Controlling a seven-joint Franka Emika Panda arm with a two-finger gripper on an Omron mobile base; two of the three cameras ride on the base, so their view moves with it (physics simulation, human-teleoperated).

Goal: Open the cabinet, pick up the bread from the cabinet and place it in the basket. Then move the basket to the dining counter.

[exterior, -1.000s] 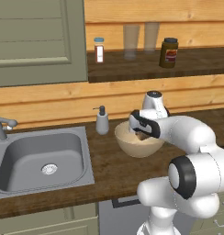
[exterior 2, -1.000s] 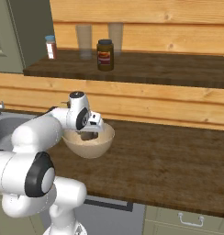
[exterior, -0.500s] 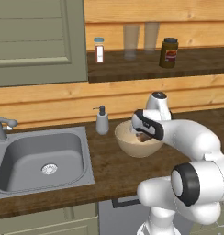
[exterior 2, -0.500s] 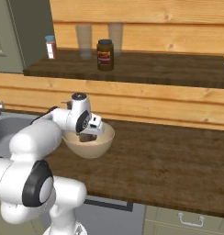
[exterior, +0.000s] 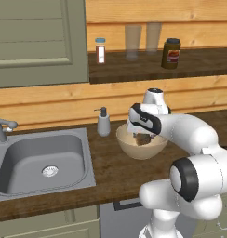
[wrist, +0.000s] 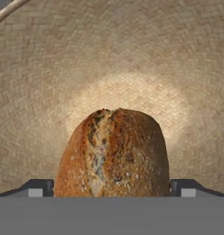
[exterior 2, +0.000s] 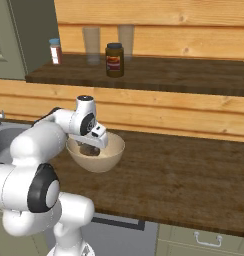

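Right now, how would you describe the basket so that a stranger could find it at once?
Start at the grey sink set in the dark wooden worktop and go right, past the soap dispenser. The basket is the round tan bowl there, with the bread inside. Nothing else on the worktop is woven or bowl-shaped.

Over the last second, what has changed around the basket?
The end effector edged slightly to the left over the basket, jaws open either side of the bread, which lies in the basket. Basket, soap bottle and shelf jar stayed put.
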